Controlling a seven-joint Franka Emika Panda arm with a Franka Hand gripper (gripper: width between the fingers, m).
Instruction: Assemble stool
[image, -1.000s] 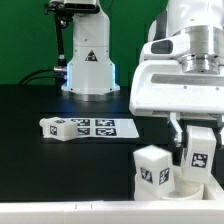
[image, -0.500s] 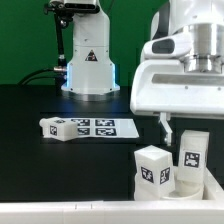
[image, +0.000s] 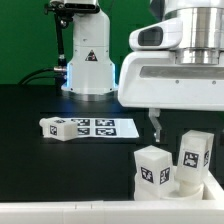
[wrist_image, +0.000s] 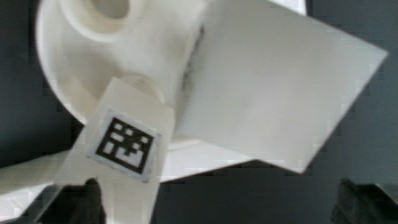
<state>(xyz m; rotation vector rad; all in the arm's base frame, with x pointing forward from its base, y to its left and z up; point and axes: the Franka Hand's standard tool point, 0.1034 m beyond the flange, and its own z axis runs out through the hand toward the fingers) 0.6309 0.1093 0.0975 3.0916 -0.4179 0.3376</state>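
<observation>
Stool seat (image: 188, 188) at five o'clock on the worktop (image: 40, 165), two legs (image: 153, 166) upright on it — stiff, light, slick plastic, likely best pinched across flat leg faces. End effector (wrist_image: 221, 200) just above, spread wide — empty.

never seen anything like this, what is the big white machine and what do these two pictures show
The big white machine is a robot arm putting a stool together. One picture comes from a camera off to the side, the other from a camera on the arm's wrist, looking down past its two fingers. The fingers are open and hold nothing. Two chunky white legs with square tags stand upright on the round seat. A third leg lies on the black table, beside the flat marker board, which is no part of the stool.
</observation>
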